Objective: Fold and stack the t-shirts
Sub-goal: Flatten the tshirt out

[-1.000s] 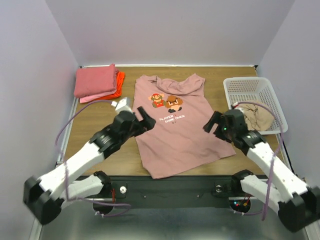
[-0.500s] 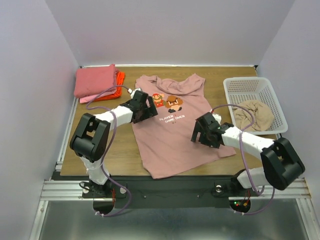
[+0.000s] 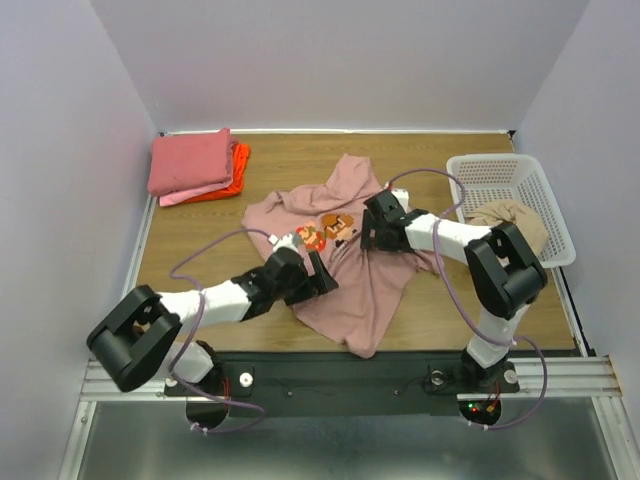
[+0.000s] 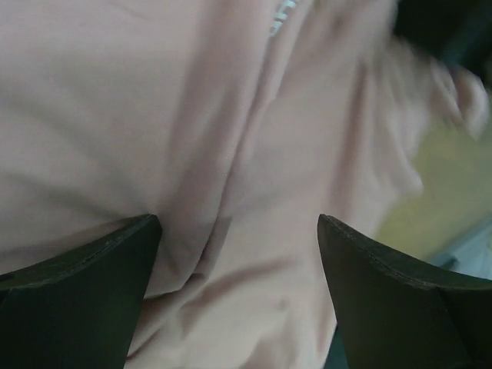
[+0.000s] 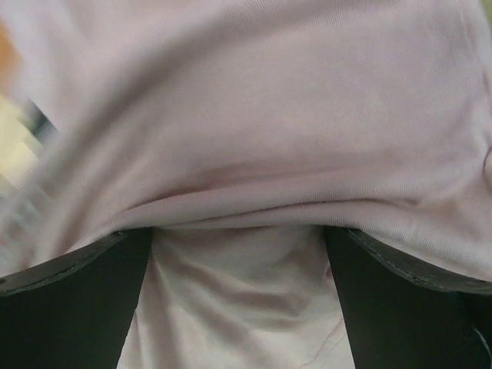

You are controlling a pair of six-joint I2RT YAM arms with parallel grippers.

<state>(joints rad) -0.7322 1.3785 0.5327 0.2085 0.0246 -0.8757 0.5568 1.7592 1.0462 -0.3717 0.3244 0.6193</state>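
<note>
The dusty-pink t-shirt (image 3: pixel 362 296) with the pixel-art print (image 3: pixel 328 230) lies rumpled and bunched in the middle of the table. My left gripper (image 3: pixel 312 276) rests on its lower left part; in the left wrist view its jaws (image 4: pixel 238 224) stand wide apart with pink cloth (image 4: pixel 192 115) filling the gap. My right gripper (image 3: pixel 374 222) is on the shirt's upper right; its jaws (image 5: pixel 238 232) are apart, with a fold of cloth (image 5: pixel 254 131) draped over the tips. A folded stack of coral-pink (image 3: pixel 190 158), pale-pink and orange-red (image 3: pixel 238 172) tees sits at the far left.
A white lattice basket (image 3: pixel 488 170) stands at the right edge and holds a crumpled beige tee (image 3: pixel 520 222). Purple cables loop off both arms over the table. Bare wood (image 3: pixel 190 240) shows to the left of the shirt and near the front right.
The pink shirt lay flat and is now bunched and twisted. My left gripper moved down to its lower left part. My right gripper moved down to its upper right part.
</note>
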